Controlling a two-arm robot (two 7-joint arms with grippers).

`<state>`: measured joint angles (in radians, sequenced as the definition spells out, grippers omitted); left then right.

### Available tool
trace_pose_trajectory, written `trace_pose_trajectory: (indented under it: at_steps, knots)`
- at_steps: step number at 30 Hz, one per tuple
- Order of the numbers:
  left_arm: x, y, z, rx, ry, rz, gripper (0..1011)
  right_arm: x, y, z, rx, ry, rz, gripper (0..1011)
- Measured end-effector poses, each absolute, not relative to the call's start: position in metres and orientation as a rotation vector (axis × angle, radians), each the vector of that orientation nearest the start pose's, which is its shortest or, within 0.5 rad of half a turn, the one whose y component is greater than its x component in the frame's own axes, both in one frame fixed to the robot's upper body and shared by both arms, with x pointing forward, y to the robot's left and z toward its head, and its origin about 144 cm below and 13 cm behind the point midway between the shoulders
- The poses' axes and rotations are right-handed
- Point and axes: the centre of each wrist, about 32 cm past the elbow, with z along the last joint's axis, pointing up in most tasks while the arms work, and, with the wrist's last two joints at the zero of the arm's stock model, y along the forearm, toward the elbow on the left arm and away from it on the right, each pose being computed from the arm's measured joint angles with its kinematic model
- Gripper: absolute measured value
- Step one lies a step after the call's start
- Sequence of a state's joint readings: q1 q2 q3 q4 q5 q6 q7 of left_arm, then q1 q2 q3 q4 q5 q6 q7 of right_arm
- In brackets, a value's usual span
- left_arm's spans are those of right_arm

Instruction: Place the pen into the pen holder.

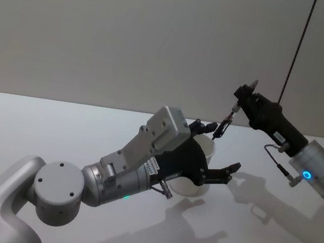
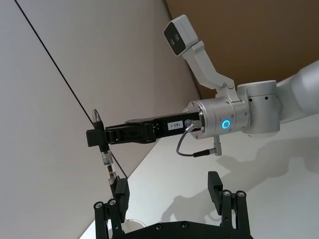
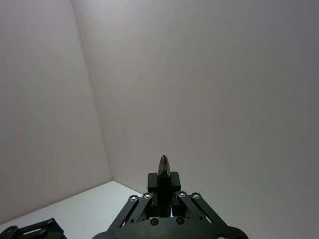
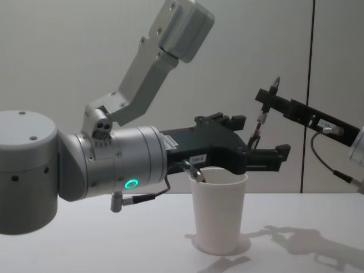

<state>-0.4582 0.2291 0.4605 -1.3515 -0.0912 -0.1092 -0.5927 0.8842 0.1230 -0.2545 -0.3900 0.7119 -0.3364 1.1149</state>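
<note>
The plain white paper cup with a rolled rim, the pen holder (image 4: 219,213), is standing upright on the white table (image 1: 37,132), and everything else is placed around it. The left gripper (image 4: 259,142) is hovering just above the cup's rim, its black fingers (image 4: 267,161) spread wide apart and gripping nothing; in the head view the same gripper (image 1: 222,149) is straddling the cup (image 1: 195,185), one finger reaching past the cup's far side and the other past its near side, both clear of the paper wall. From the left wrist view those open fingers (image 2: 215,186) are framing the scene, with a sliver of the cup's rim (image 2: 130,222) showing between them.

The right gripper (image 1: 244,97) is hanging higher than the cup and off to its right, clamped on a slim dark pen with a metallic tip (image 1: 227,121). The pen (image 4: 263,116) is sitting tilted, its upper tip poking above the closed fingers and its lower end pointing down towards the cup's opening, ending just beside the far left finger and above the rim, not yet inside. The left wrist view is showing the pen (image 2: 105,162) held crosswise in the right gripper (image 2: 97,137), and the right wrist view is showing its pointed tip (image 3: 164,167) rising between the closed fingers (image 3: 164,184).
</note>
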Motion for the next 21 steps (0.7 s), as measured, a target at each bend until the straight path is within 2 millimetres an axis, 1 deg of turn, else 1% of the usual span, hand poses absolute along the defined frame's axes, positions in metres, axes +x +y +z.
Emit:
trace_pose_trajectory:
  at_steps: [21]
  knots:
    - [0.5598, 0.1726, 1.2182, 0.099, -0.362, 0.586, 1003, 0.6707, -0.2635, 1.1674, 0.378, 0.076, -0.569, 123]
